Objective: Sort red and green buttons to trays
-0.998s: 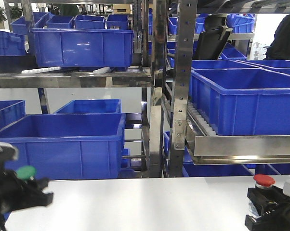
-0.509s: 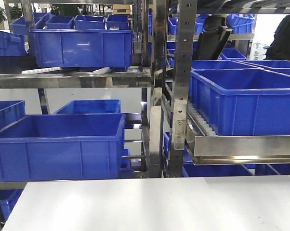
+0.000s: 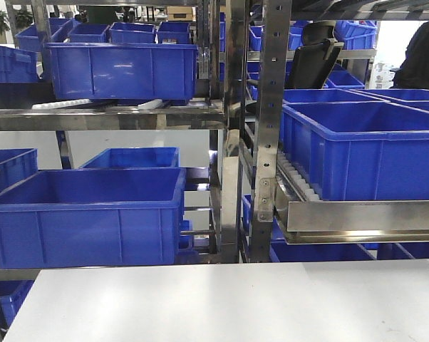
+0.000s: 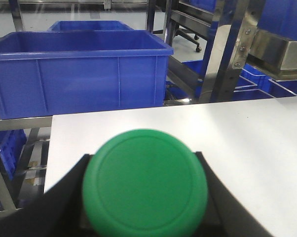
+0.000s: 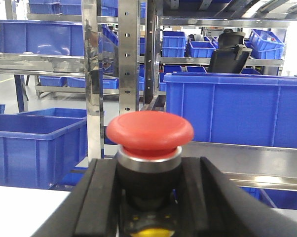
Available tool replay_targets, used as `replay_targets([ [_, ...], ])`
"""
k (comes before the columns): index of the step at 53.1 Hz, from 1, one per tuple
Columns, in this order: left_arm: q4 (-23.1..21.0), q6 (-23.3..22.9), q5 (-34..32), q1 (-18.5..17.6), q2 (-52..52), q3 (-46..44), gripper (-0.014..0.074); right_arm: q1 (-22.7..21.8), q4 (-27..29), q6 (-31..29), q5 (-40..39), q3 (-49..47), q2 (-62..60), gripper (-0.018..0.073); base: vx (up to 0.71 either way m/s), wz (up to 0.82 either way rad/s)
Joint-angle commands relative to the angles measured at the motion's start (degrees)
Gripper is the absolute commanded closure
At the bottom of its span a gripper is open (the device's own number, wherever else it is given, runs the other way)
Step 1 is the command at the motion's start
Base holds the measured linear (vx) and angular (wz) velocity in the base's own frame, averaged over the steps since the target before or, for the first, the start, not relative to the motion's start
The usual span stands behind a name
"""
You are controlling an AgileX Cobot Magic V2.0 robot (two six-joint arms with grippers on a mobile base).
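Close to table [image 4: 247, 143] edge — green button [image 4: 144, 183] clamped.

Nothing legible from where I stand. The blue crates [image 3: 86, 214] have plain walls and the steel rack [image 3: 275, 107] shows only bare metal and holes. The green button [image 4: 144, 182] and the red button [image 5: 149, 129] have plain caps with no mark I can make out.

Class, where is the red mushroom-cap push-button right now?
Right wrist view, centre: the red mushroom-cap push-button sits clamped in the black right gripper, a steel rack upright behind-left.
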Motion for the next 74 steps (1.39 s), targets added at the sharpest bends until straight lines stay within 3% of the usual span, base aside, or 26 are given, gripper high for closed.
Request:
replay_targets([
  [1,-0.29,-0.39,-5.16,-0.16,-0.24,-1.62,0.0602,0.13,-0.66,0.15,-2.98,-1.76,0.10,0.0569,0.00,0.00],
  [45,-0.29,-0.39,-5.16,-0.16,-0.24,-1.62,0.0602,0.13,-0.66,0.15,-2.92,-1.76,0.10,0.0569,-0.01,0.06],
  [74,-0.29,-0.39,-5.16,-0.16,-0.24,-1.62,0.0602,0.13,-0.66,0.15,-2.92,-1.76,0.10,0.0569,-0.02,0.52],
])
